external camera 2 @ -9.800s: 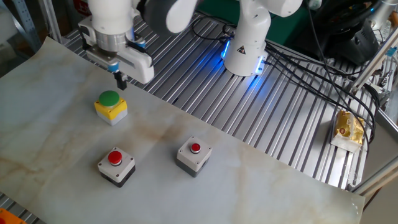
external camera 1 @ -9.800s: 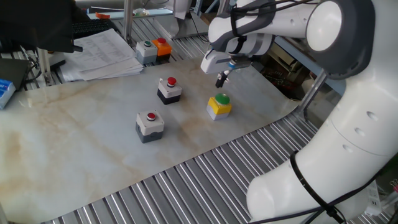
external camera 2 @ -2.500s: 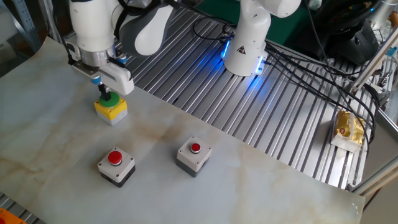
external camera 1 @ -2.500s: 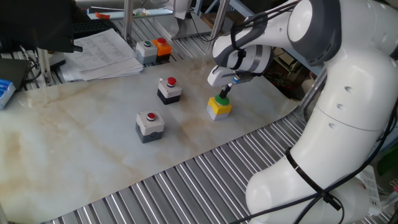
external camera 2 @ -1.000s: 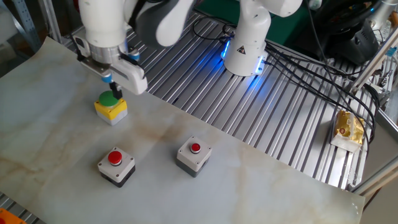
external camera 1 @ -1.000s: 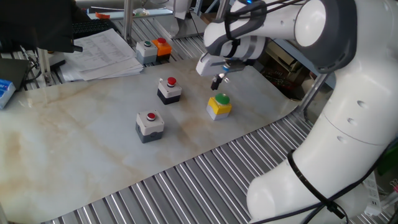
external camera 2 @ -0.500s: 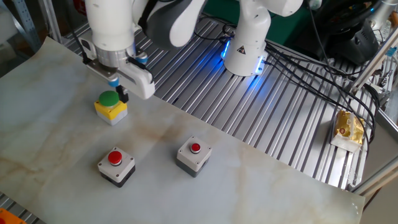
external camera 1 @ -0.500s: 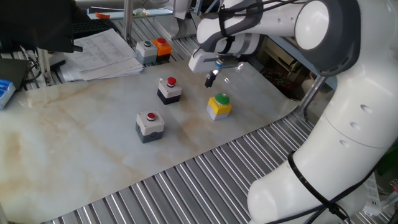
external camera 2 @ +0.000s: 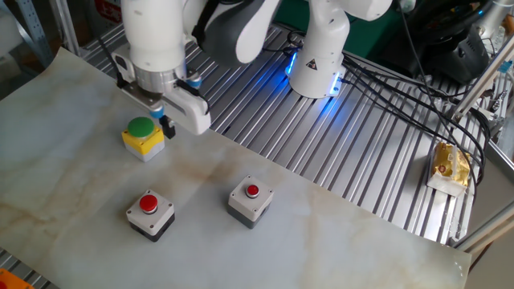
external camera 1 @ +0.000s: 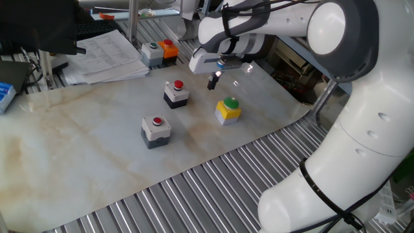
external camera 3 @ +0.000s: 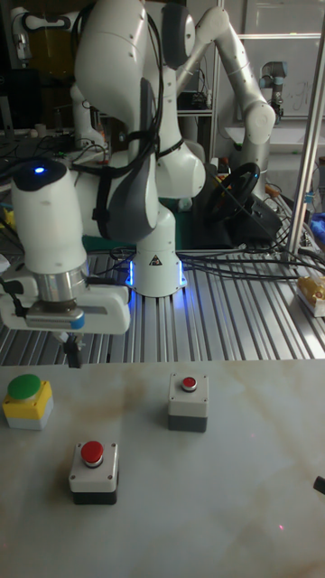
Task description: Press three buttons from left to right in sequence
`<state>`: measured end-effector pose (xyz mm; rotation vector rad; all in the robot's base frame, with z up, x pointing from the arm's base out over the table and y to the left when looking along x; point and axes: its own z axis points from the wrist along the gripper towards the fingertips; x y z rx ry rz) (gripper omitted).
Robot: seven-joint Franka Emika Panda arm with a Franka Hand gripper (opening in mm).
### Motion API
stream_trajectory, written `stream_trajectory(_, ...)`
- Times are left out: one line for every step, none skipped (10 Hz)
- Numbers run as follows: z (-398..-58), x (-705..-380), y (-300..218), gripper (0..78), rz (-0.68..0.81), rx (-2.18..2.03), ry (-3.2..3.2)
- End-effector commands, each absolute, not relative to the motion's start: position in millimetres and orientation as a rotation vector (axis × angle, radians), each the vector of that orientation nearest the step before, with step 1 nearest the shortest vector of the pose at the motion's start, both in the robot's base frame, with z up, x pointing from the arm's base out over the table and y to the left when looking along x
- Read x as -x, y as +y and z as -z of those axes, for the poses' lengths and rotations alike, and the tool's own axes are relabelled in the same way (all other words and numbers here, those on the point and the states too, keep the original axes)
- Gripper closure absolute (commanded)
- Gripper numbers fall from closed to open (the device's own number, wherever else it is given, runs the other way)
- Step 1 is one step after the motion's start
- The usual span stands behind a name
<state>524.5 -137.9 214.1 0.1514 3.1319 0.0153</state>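
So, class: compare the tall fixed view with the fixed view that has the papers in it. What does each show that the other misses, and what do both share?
Only the tall fixed view shows the arm's base with its blue glow. Only the papers view shows the stack of papers, plus a grey box with a small green button beside an orange box. Both show the gripper above the table and all three buttons: the yellow box and two grey boxes with red buttons.

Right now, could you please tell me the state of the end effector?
End effector: holds nothing; closed.
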Motion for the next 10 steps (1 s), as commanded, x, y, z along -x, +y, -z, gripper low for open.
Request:
stream_trajectory(-209, -527, -123, 77.6, -0.019, -0.173, 3.113)
stream_trajectory(-206, -528, -116, 77.6, -0.016, -0.190, 3.105)
stream_trajectory(-205, -529, -110, 77.6, -0.014, -0.204, 3.101)
stream_trajectory(-205, -531, -107, 77.6, -0.015, -0.206, 3.099)
stream_trajectory(-207, -534, -105, 77.6, -0.016, -0.202, 3.100)
stream_trajectory(-210, -539, -106, 77.6, -0.015, -0.190, 3.104)
stream_trajectory(-213, -543, -107, 77.6, -0.017, -0.180, 3.107)
stream_trajectory(-214, -545, -107, 77.6, -0.016, -0.179, 3.108)
stream_trajectory(-216, -550, -107, 77.6, -0.016, -0.178, 3.107)
stream_trajectory(-216, -550, -107, 77.6, -0.016, -0.178, 3.107)
